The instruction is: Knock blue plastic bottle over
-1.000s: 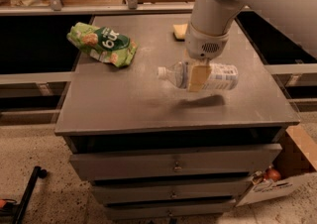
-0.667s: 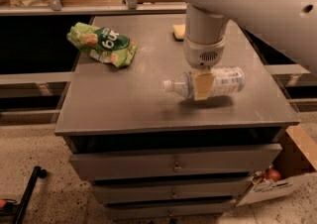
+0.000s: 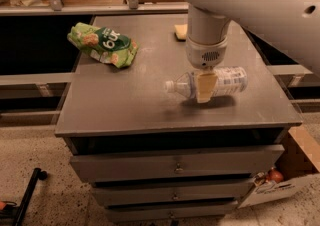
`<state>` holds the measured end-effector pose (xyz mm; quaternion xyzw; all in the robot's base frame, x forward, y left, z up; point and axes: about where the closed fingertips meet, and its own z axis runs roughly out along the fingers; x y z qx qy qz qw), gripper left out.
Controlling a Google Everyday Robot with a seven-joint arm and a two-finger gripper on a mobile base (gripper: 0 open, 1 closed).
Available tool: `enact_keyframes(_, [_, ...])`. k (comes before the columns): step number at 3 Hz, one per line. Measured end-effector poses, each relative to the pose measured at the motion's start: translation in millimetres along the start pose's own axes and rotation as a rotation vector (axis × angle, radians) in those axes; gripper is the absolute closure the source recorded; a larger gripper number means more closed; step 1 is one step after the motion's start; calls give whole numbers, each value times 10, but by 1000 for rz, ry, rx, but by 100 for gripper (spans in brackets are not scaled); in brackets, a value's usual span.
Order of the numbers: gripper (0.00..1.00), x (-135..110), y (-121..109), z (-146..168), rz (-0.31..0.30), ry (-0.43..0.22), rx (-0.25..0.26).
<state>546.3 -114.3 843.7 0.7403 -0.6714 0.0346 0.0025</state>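
The blue plastic bottle (image 3: 227, 81) lies on its side on the grey cabinet top (image 3: 125, 105), white cap pointing left, labelled end to the right. My gripper (image 3: 204, 88) hangs from the white arm directly over the bottle's middle, its pale yellowish fingers (image 3: 205, 86) in front of the bottle and covering part of it.
A green snack bag (image 3: 102, 45) lies at the back left of the top. A small yellow sponge-like item (image 3: 180, 31) sits at the back, behind the arm. A cardboard box (image 3: 280, 175) stands on the floor at the right. Drawers are below the top.
The bottle, lying down throughout, has shifted slightly to the right with the gripper. The arm moved slightly over the table.
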Motion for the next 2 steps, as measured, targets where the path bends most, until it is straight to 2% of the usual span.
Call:
enact_keyframes(1, [0, -5, -13, 1, 0, -3, 7])
enact_keyframes(2, [0, -5, -13, 1, 0, -3, 7])
